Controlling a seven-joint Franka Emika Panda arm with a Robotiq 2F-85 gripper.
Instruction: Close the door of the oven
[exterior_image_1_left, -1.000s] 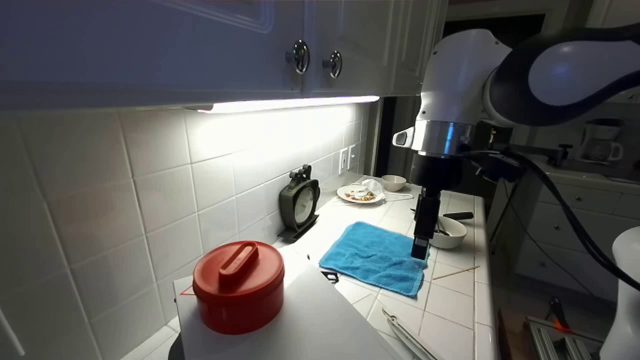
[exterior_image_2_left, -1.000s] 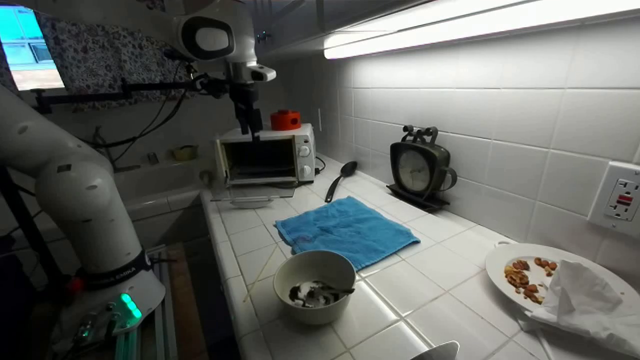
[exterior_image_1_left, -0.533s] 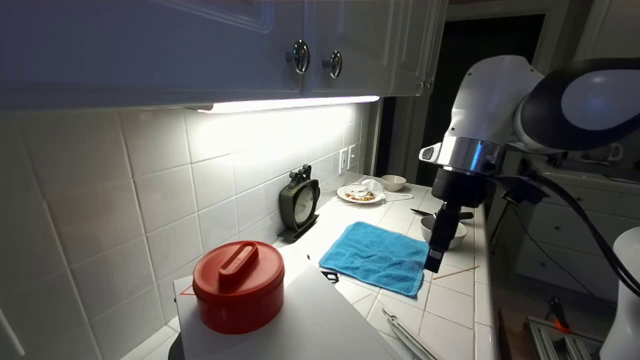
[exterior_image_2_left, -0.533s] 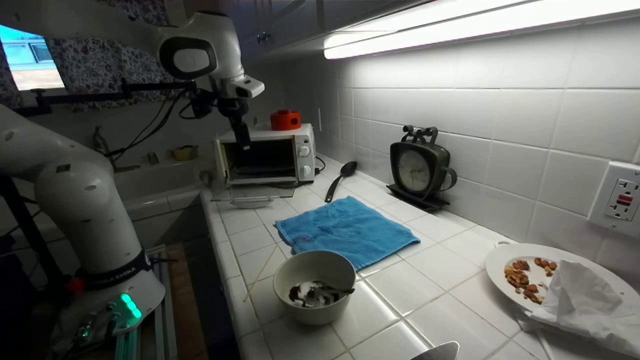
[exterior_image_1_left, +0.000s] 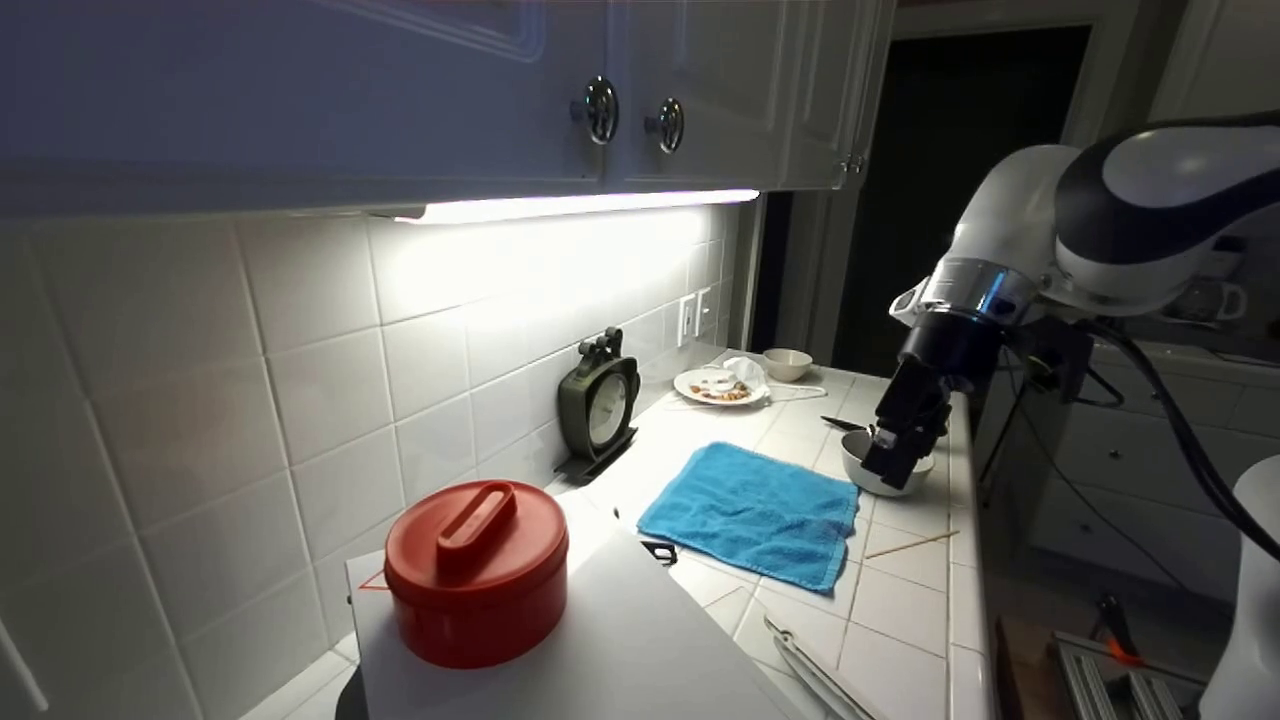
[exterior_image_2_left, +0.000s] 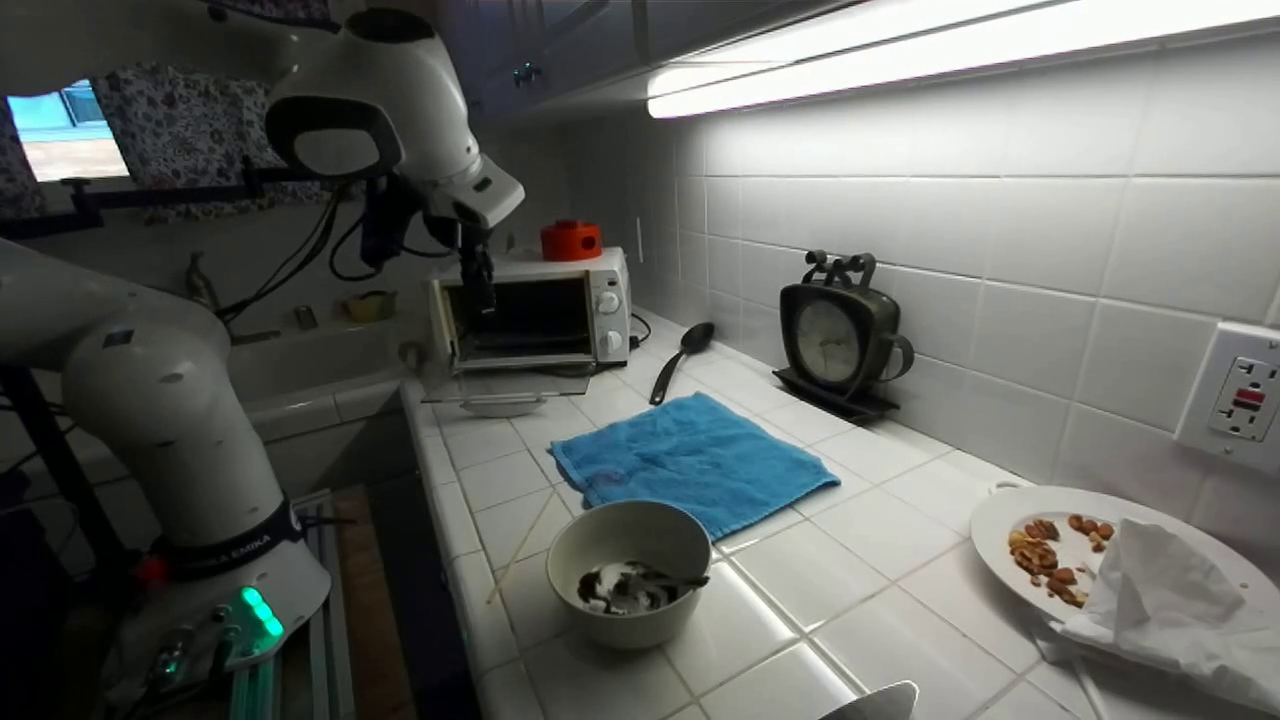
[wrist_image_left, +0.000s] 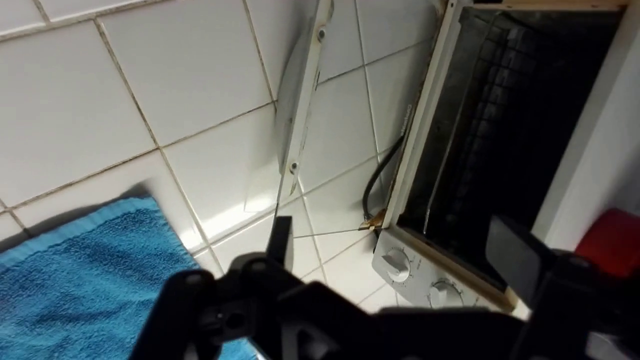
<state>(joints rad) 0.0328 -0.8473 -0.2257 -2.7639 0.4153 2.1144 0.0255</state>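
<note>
The white toaster oven (exterior_image_2_left: 612, 285) stands at the far end of the counter, and its white top (exterior_image_1_left: 620, 640) fills the front of an exterior view. Its glass door (exterior_image_2_left: 505, 388) is folded down and open, and the dark cavity shows. The door's edge with its handle (wrist_image_left: 304, 105) is in the wrist view, left of the oven's front frame (wrist_image_left: 425, 115). My gripper (wrist_image_left: 398, 247) is open and empty, with its fingers wide apart. In one exterior view the gripper (exterior_image_1_left: 890, 470) hangs in front of the oven, above the counter's outer side (exterior_image_2_left: 487, 300).
A red lidded pot (exterior_image_1_left: 478, 575) sits on the oven. A blue towel (exterior_image_2_left: 690, 462), a black spoon (exterior_image_2_left: 682, 362), a thin stick (exterior_image_2_left: 522, 545) and a bowl (exterior_image_2_left: 630, 570) lie on the counter. A dark clock (exterior_image_2_left: 840, 335) stands by the wall. Cabinets (exterior_image_1_left: 740, 90) hang above.
The arm has swung back from the oven toward the counter's outer edge. The gripper has lowered and tilted, so its fingers slant more. The oven door and the other objects have not moved.
</note>
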